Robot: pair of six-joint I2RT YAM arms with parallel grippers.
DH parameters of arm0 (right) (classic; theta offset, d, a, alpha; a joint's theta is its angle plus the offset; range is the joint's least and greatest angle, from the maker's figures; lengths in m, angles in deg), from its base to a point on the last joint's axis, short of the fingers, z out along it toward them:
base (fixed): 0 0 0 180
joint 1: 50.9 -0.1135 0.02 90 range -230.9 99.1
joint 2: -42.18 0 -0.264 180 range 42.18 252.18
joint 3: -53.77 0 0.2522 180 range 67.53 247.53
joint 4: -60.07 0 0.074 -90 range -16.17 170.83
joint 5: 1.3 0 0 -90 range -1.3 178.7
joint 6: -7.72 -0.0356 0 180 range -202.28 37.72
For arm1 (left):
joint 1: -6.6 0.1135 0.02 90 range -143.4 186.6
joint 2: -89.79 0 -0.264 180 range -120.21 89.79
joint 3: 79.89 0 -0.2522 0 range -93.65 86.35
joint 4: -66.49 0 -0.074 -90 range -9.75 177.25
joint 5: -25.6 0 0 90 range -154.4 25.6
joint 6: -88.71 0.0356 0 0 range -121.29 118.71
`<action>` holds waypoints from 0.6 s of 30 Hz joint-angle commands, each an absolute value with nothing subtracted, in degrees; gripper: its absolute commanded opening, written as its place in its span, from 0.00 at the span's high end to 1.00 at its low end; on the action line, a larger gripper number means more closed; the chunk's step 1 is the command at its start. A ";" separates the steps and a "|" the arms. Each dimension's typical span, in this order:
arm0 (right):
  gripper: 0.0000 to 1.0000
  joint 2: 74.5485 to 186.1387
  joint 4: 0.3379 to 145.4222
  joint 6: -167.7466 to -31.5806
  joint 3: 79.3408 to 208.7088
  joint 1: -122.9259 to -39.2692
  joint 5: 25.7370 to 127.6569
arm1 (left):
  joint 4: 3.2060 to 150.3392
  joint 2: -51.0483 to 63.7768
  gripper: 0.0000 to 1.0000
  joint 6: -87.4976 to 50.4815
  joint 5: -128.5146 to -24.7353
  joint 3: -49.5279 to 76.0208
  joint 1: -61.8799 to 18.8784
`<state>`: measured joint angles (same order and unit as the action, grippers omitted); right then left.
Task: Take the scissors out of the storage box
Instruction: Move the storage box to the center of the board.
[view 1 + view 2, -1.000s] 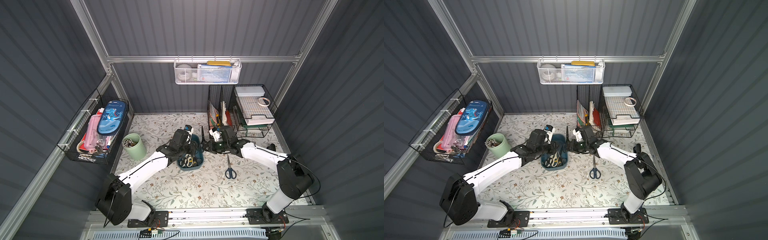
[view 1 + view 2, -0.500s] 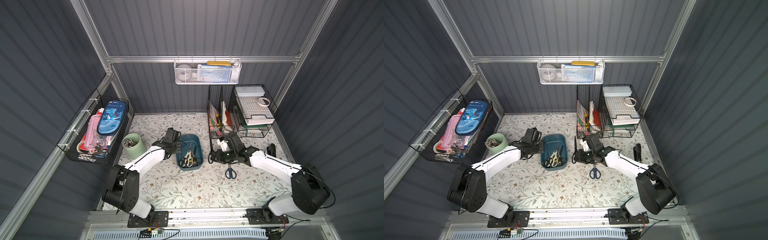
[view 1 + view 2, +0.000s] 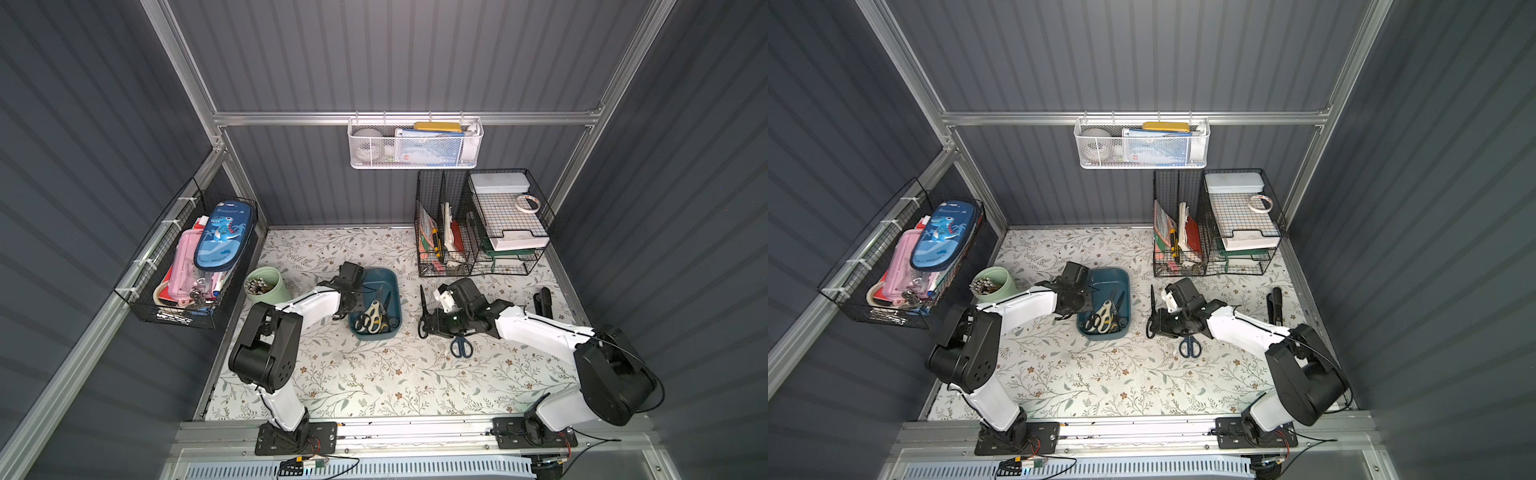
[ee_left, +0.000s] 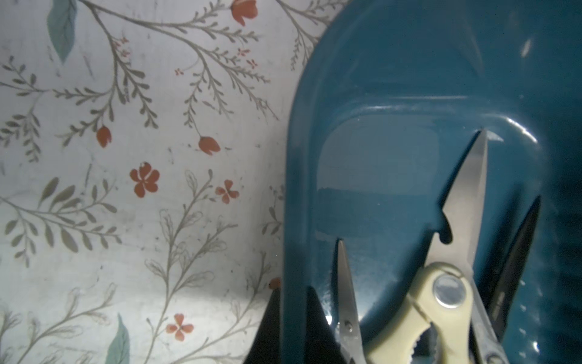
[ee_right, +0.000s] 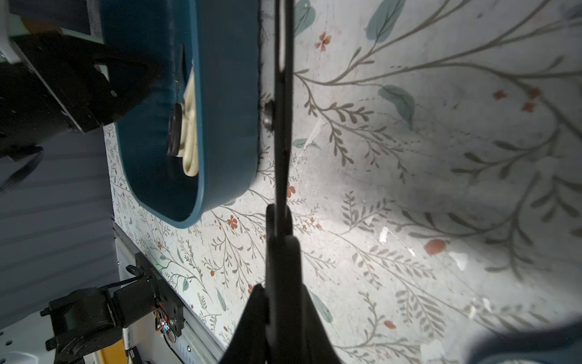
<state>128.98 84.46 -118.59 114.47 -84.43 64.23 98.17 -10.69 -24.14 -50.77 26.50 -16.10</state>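
The right gripper (image 5: 280, 299) is clamped on black scissors (image 3: 422, 297) just right of the storage box (image 3: 380, 279), whose left wall the left gripper (image 4: 293, 315) pinches tight.

- The word "Dinosaur" stands in pale letters near the top end of the blue pencil case (image 3: 224, 237), above a cartoon dinosaur. It can be read in both top views. The case lies in the black wire basket (image 3: 137, 286) on the wall just beside the green cup (image 3: 272, 291).
- The packets in the white mesh basket (image 3: 415, 160), on the back wall well beyond the cup, carry print too small to read.
- The black scissor blade (image 4: 516, 252) in the left wrist view bears a small marking, too blurred to read.
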 commanded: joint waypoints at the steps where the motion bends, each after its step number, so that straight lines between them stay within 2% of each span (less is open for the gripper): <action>1: 0.92 132.41 79.12 -122.02 112.79 -85.95 63.56 | 97.57 -12.80 0.88 -21.31 -48.94 23.45 -13.55; 7: 0.92 135.85 73.82 -126.66 110.78 -88.12 64.50 | 96.35 -12.44 0.88 -20.28 -51.86 22.90 -11.86; 18: 0.89 131.78 77.05 -128.18 106.65 -88.44 67.12 | 96.69 -9.84 0.86 -20.93 -53.50 23.25 -11.86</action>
<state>132.63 74.76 -127.86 107.30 -88.19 65.39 96.59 -12.11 -21.76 -52.12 23.83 -11.79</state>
